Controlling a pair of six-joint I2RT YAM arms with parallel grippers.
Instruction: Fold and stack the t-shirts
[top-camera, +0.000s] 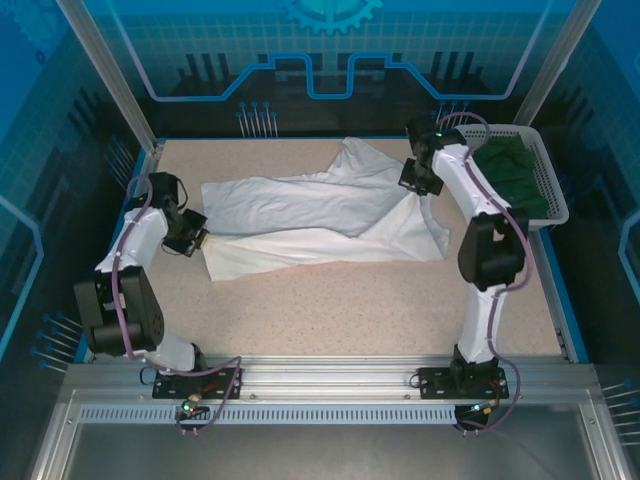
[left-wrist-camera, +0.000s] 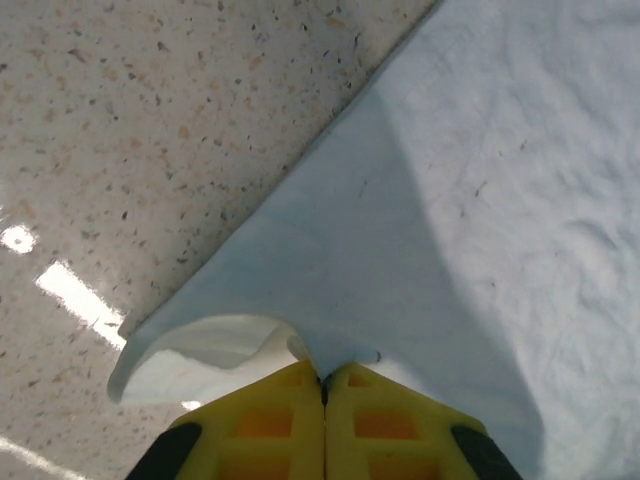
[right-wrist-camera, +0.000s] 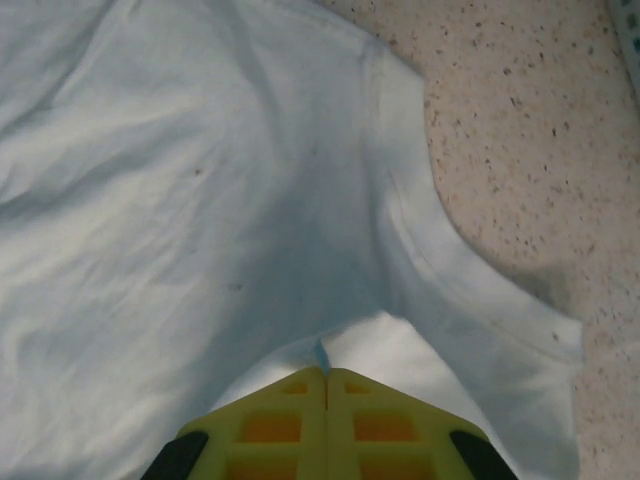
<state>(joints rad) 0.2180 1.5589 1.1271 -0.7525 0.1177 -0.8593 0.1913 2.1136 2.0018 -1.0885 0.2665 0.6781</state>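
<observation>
White thin cloth, the large short-sleeved t-shirt (top-camera: 320, 215) lay on the speckled tabletop (top-camera: 350, 300), loosely doubled lengthwise, the left gripper (top-camera: 203, 241) clenched on its left edge and the right gripper (top-camera: 414, 192) near its right end. The dark green t-shirt (top-camera: 515, 172) sat crumpled in the white plastic lattice basket (top-camera: 557, 208), far right. That made two shirts and one basket, and I judged neither shirt fully folded or stacked yet.

White-shelled arms (top-camera: 141, 238), black joints (top-camera: 492, 255), purple cables (top-camera: 499, 206), yellow pincer fingers (left-wrist-camera: 262, 425) (square recesses)

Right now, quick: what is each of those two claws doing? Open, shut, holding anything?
Left gripper: shut, pinching an edge of the white t-shirt.
Right gripper: shut, pinching the same white t-shirt.
</observation>
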